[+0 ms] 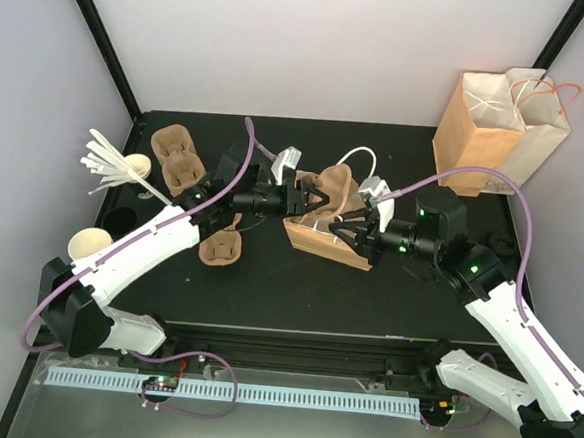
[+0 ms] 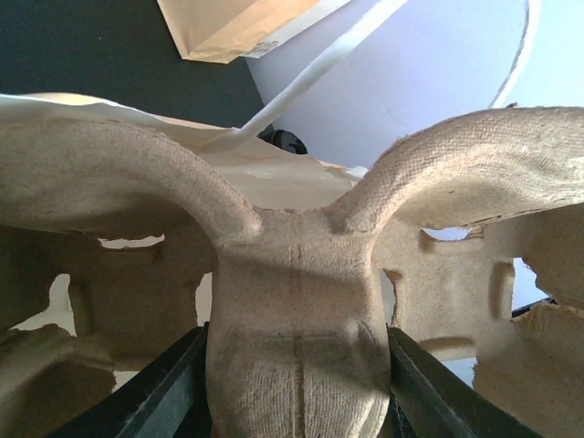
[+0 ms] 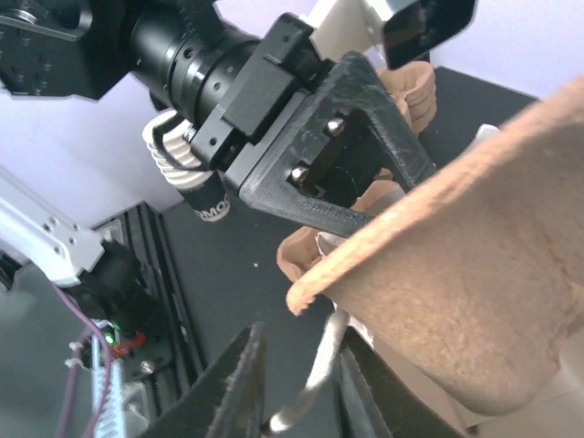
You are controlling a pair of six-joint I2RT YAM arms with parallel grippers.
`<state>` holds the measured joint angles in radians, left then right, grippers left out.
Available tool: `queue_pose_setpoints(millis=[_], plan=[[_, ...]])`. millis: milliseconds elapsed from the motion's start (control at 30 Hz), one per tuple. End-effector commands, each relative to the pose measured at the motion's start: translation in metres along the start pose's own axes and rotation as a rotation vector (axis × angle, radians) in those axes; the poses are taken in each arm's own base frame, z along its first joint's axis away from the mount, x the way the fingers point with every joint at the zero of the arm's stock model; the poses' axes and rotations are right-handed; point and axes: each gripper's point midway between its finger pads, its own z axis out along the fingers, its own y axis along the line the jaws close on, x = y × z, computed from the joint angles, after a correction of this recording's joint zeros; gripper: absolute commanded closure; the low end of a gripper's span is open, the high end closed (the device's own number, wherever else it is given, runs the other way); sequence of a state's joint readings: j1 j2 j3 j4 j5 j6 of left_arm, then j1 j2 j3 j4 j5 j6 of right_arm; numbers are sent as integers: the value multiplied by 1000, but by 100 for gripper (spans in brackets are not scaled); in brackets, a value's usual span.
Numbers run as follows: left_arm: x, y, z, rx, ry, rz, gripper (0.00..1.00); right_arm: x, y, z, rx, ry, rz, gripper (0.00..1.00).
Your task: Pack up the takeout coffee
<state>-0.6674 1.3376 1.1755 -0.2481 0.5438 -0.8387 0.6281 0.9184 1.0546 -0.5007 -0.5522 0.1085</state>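
Observation:
My left gripper (image 1: 306,202) grips the central ridge of a brown pulp cup carrier (image 1: 337,185) and holds it over the mouth of a brown paper bag (image 1: 316,239) lying mid-table. In the left wrist view both fingers (image 2: 164,392) press the ridge of the carrier (image 2: 297,301). My right gripper (image 1: 339,232) is at the bag's mouth, nearly shut, with the bag's white handle (image 3: 321,360) between its fingers (image 3: 239,388). A dark cup with white lettering (image 3: 205,199) stands behind the left gripper; its lid is hidden. No black-lidded coffee shows in the top view.
Two upright paper bags (image 1: 499,118) stand back right. More pulp carriers (image 1: 176,159) and another one (image 1: 220,246) lie on the left, with white stirrers (image 1: 108,159) and cream cups (image 1: 90,243). A black frame post (image 1: 104,40) rises at the left.

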Motion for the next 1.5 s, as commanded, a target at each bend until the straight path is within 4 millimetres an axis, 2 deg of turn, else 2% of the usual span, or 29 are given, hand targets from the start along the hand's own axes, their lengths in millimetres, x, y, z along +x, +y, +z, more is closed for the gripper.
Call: queue_pose_setpoints(millis=[0,67,133,233,367,467,533,667,700,733,800,867,1033,1100,1233,1333,1467], plan=[[-15,-11,-4,10,-33,29,52,-5,12,-4,-49,-15,-35,82],[-16,-9,-3,-1,-33,24,51,4,24,-7,-112,-4,-56,92],[-17,-6,-1,-18,-32,20,50,13,33,-10,-165,4,-69,98],[-18,-1,3,-54,-20,27,50,19,44,-11,-238,20,-70,99],[-18,6,8,-99,-7,39,50,12,46,-9,-247,6,-70,98],[-15,16,10,-160,-3,50,51,2,44,-8,-235,-10,-76,94],[-15,22,11,-213,-9,72,51,-4,41,-6,-217,-22,-72,88],[-8,23,13,-270,9,148,51,-16,31,-7,-141,-57,-54,83],[-6,23,14,-276,14,168,51,-19,27,-8,-110,-71,-49,77],[-4,23,15,-282,20,189,51,-22,24,-12,-84,-88,-42,63],[-1,26,15,-318,30,219,51,-26,18,-16,-32,-109,-27,48],[2,28,17,-354,40,240,51,-32,8,-26,57,-134,-2,41],[2,30,17,-399,45,277,51,-48,-18,-58,299,-146,41,41],[1,30,16,-412,43,290,51,-48,-30,-72,402,-122,78,42],[0,27,16,-412,40,304,51,-22,-66,-89,619,-7,202,46],[1,25,17,-414,44,317,51,1,-85,-88,704,75,292,46],[2,24,17,-431,52,343,51,16,-95,-77,722,90,349,48]])
